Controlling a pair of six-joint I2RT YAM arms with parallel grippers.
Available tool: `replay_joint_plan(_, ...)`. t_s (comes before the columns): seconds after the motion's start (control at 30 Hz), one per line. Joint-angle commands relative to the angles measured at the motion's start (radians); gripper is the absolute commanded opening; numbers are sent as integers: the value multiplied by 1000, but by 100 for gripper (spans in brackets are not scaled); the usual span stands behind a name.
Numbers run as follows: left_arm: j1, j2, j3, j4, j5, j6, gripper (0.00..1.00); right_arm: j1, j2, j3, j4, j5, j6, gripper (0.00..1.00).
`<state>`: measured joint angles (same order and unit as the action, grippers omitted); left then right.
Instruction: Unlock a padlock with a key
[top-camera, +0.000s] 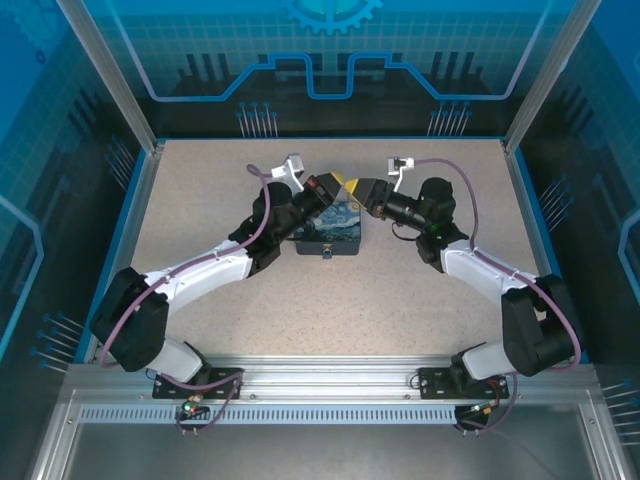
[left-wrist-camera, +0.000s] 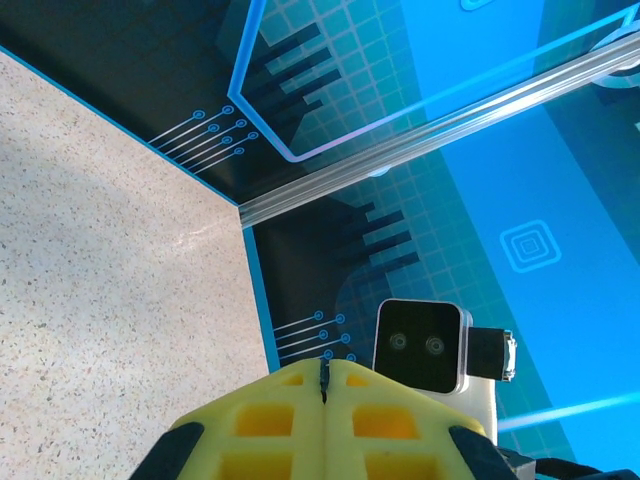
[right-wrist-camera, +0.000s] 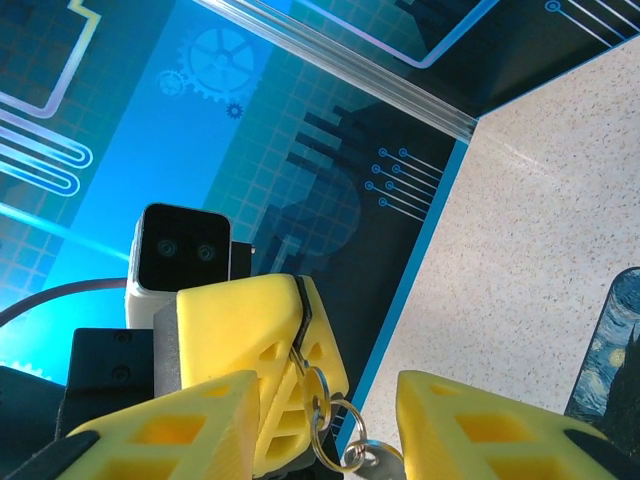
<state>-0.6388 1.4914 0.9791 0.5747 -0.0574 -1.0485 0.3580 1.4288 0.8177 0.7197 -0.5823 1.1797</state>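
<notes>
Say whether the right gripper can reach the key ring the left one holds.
Probably yes: the key ring dangles from the shut left gripper, between the open fingers of the right gripper; nothing intervenes.

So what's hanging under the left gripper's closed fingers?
Linked metal rings dangle from a thin dark sliver, probably the key, pinched in the left gripper. A silvery piece at the bottom is cut off by the frame; the sliver's clamped part is hidden.
</notes>
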Motion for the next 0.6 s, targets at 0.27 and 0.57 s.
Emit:
replay_joint_plan(0.27,-12,3,-2,11,-51,-12,0,12,8,1,33,20,2,31)
replay_joint_plan(0.57,-14,7,1,-6,-51,-15,0,10,15,22,8,-2,-16,27)
